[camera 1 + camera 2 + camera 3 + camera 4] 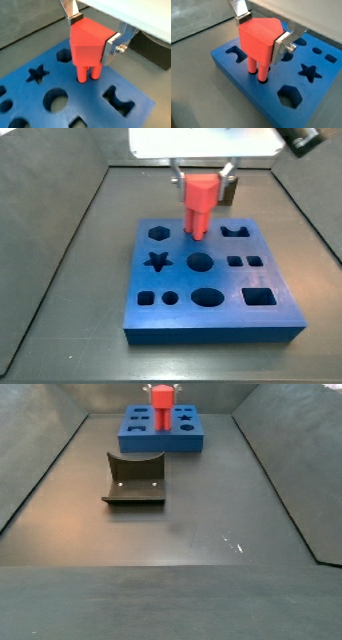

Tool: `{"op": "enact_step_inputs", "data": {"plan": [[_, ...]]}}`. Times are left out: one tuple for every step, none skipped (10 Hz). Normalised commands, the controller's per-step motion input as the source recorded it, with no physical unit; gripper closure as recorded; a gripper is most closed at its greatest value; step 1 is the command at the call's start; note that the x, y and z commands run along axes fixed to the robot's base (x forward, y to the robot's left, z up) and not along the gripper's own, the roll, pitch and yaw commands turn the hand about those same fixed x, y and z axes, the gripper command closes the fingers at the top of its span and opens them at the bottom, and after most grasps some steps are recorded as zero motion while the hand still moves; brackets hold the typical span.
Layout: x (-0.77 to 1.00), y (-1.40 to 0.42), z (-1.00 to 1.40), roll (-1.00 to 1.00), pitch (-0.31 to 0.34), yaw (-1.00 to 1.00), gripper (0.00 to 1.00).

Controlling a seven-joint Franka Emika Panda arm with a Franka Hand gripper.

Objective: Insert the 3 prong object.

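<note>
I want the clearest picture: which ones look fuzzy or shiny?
In both wrist views the red piece in the gripper looks sharp. In a side view the blue block is small and fuzzy, and a glare spot shines on the floor.

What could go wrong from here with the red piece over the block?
1. The pincer holds the red 3 prong object with its prongs at the blue block; if they miss their hole, pushing down may jam.
2. The grip sits high on the body, so it might tilt.
</note>
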Motion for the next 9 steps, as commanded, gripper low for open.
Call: {"op": "enact_step_inputs", "data": {"plan": [[-0.37, 0.1, -0.23, 0.0, -0.017, -0.11, 1.0], [-0.24, 0.0, -0.35, -0.07, -0.063, -0.07, 1.0], [0.0, 0.0, -0.55, -0.01, -0.073, -0.15, 1.0], [0.0, 0.0, -0.59, 0.0, -0.087, -0.13, 1.0], [0.07, -0.03, -0.65, 0.0, -0.1, -0.09, 1.0], [0.25, -0.06, -0.63, 0.0, -0.044, -0.09, 1.0], [0.37, -0.1, -0.41, -0.02, 0.0, -0.19, 1.0], [0.0, 0.03, -0.05, -0.08, 0.0, -0.03, 1.0], [0.0, 0.0, 0.0, 0.0, 0.0, 0.0, 1.0]]}}
